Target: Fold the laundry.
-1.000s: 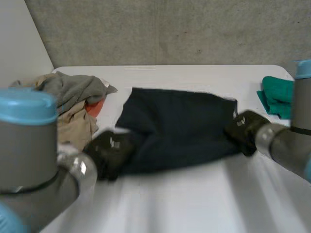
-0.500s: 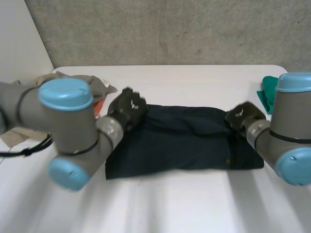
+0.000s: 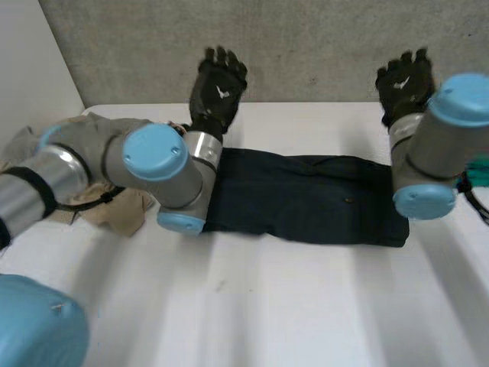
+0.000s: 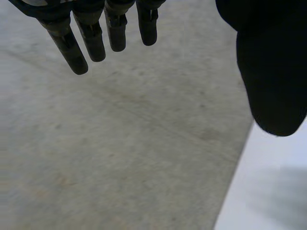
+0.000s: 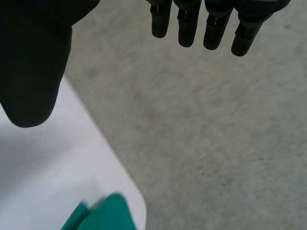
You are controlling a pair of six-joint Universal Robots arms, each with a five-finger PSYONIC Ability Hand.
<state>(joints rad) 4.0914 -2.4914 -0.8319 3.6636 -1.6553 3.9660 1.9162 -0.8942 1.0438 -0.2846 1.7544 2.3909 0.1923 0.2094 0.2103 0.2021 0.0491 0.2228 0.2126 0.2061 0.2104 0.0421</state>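
Observation:
A dark navy garment (image 3: 306,200) lies folded into a long flat band across the middle of the white table (image 3: 267,306). My left hand (image 3: 218,82) is raised above the garment's far left end, fingers straight and spread, holding nothing. My right hand (image 3: 403,80) is lifted above the far right end, likewise open and empty. In the left wrist view the straight fingers (image 4: 91,36) and thumb (image 4: 271,67) point at the grey wall. In the right wrist view the fingers (image 5: 211,24) and thumb (image 5: 33,62) point at the grey wall.
A heap of unfolded laundry (image 3: 114,164), grey and beige, lies at the table's left side behind my left arm. A green cloth (image 5: 98,214) sits at the table's right edge near the far corner. A grey concrete wall (image 3: 306,46) stands behind the table.
Both hands let go of the dark garment and rose from its far edge up toward the wall, fingers spreading. The garment now lies as a narrower folded band.

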